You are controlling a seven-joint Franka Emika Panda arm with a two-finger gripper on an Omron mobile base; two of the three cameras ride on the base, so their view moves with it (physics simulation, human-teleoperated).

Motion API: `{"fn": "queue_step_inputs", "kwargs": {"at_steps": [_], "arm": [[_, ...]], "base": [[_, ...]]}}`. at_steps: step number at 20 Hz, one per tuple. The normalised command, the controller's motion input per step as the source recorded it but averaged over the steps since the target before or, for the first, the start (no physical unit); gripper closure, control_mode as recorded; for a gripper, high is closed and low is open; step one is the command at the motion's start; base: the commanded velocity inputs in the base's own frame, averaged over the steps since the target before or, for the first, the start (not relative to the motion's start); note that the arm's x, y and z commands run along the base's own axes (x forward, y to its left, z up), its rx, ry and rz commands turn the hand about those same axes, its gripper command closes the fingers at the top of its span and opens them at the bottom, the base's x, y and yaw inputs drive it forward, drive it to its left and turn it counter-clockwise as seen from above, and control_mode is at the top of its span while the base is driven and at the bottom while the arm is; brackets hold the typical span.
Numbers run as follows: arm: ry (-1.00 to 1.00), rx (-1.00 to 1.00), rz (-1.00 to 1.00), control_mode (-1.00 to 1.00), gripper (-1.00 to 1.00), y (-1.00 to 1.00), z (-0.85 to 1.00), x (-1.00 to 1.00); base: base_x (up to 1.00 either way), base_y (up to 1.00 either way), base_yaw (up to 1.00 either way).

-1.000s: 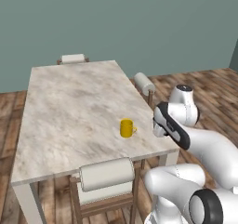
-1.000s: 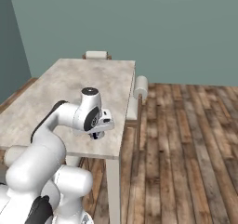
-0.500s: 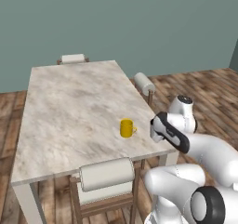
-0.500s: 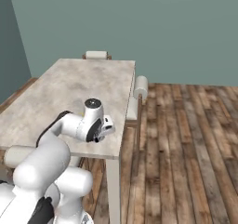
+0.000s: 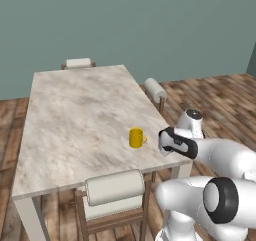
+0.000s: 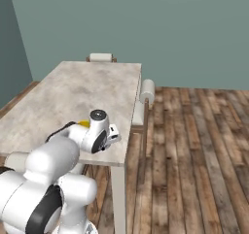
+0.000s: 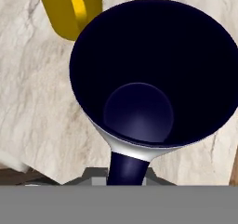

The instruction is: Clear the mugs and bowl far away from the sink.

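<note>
Arm reaches low over the bench's (image 5: 75,115) near right edge, end effector (image 5: 167,141) clamped on the pale mug (image 7: 153,74) (dark inside and handle), just right of the yellow mug (image 5: 135,137).

A yellow mug (image 5: 136,137) was seen on a table (image 5: 75,115) whose top was marbled in pale grey and beige veins. In the hand view a second mug (image 7: 153,74) was shown with a dark navy inside, a white outer wall and a dark navy handle. The chairs (image 5: 114,192) were padded in off-white on brown wooden frames. The floor (image 6: 194,145) was laid in brown wood planks, and the wall (image 5: 150,25) was coloured a muted teal.
</note>
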Motion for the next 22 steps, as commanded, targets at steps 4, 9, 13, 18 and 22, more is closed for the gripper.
{"fn": "queue_step_inputs", "kwargs": {"at_steps": [4,9,13,18,22], "arm": [[0.05,0.0,0.0,-1.0,1.0,0.0,-0.03,0.2],[0.06,0.0,0.0,-1.0,1.0,0.0,-0.12,0.23],[0.0,0.0,0.0,-1.0,1.0,0.0,-0.23,0.1],[0.0,0.0,0.0,-1.0,1.0,0.0,-0.25,0.12],[0.0,0.0,0.0,-1.0,1.0,0.0,-0.31,0.11]], "base": [[0.0,0.0,0.0],[0.0,0.0,0.0],[0.0,0.0,0.0],[0.0,0.0,0.0],[0.0,0.0,0.0]]}}
